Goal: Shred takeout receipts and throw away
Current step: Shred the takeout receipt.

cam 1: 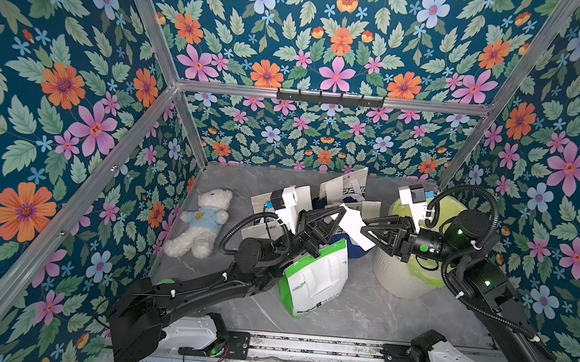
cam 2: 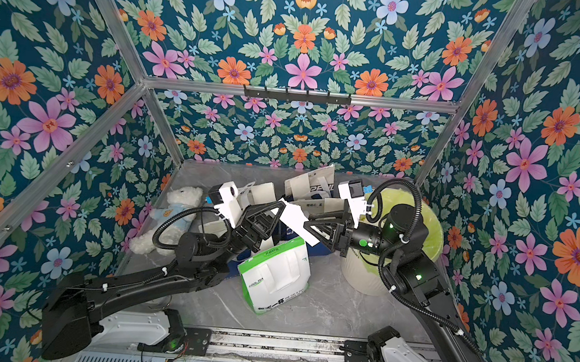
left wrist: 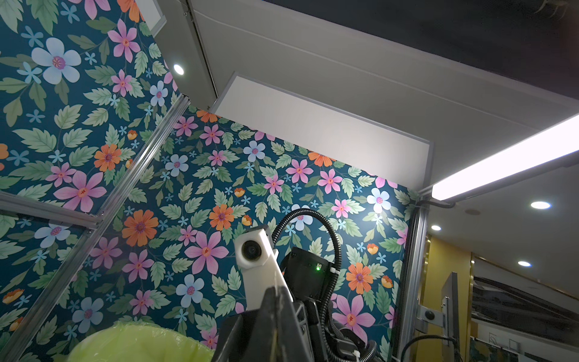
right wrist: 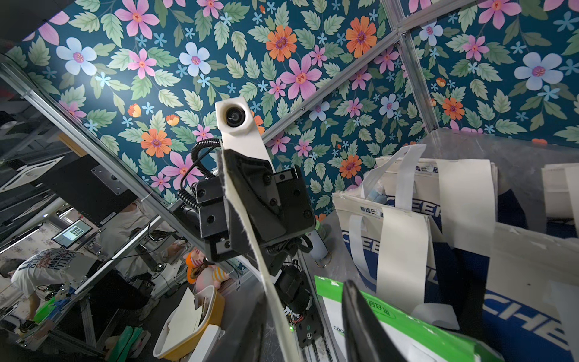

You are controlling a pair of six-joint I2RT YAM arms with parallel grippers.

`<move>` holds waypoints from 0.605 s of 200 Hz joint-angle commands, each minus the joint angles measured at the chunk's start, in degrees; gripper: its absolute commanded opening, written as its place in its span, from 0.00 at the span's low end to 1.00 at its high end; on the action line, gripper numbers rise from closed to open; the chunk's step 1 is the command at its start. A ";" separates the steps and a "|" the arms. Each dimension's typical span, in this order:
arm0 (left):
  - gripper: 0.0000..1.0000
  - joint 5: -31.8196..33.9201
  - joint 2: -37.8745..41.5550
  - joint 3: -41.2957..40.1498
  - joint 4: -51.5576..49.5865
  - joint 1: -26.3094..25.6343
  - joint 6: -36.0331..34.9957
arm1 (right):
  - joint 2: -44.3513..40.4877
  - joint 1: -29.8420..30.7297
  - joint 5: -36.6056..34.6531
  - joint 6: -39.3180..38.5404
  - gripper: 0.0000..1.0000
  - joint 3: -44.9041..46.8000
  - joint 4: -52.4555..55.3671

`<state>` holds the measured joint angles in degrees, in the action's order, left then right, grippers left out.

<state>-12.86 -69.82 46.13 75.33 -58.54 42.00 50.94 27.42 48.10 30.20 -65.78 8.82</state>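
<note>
One takeout receipt [cam 1: 352, 225], a torn white paper sheet, hangs in the air between both arms over the bags, in both top views [cam 2: 296, 220]. My left gripper [cam 1: 342, 211] is shut on its upper left end; in the left wrist view the jaws [left wrist: 277, 301] pinch a thin paper edge. My right gripper [cam 1: 365, 229] faces it from the right, at the sheet's lower right part. In the right wrist view the receipt's edge [right wrist: 247, 219] runs between that gripper's jaws [right wrist: 305, 301], lying against one finger with a gap to the other.
A cream bin with a yellow-green liner [cam 1: 402, 274] stands at the right, under my right arm. A white-and-green bag [cam 1: 316, 277] lies below the grippers and white-and-blue bags [cam 1: 345, 190] stand behind. A white teddy bear [cam 1: 202, 221] lies at the left wall.
</note>
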 commanded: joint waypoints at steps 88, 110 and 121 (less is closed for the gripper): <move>0.99 7.26 11.57 5.73 -39.22 0.17 -16.33 | -2.24 0.59 -1.24 -7.60 0.00 -4.94 16.05; 0.99 5.78 14.36 14.37 -64.47 1.29 -31.80 | -2.37 0.59 -1.52 -11.67 0.00 -6.33 24.18; 0.99 -0.27 13.57 19.22 -74.49 2.87 -36.80 | -2.42 0.62 -2.59 -13.98 0.00 -6.75 28.28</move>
<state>-7.25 -56.01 58.43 32.80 -57.67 24.05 48.47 27.97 47.16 23.40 -71.61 25.04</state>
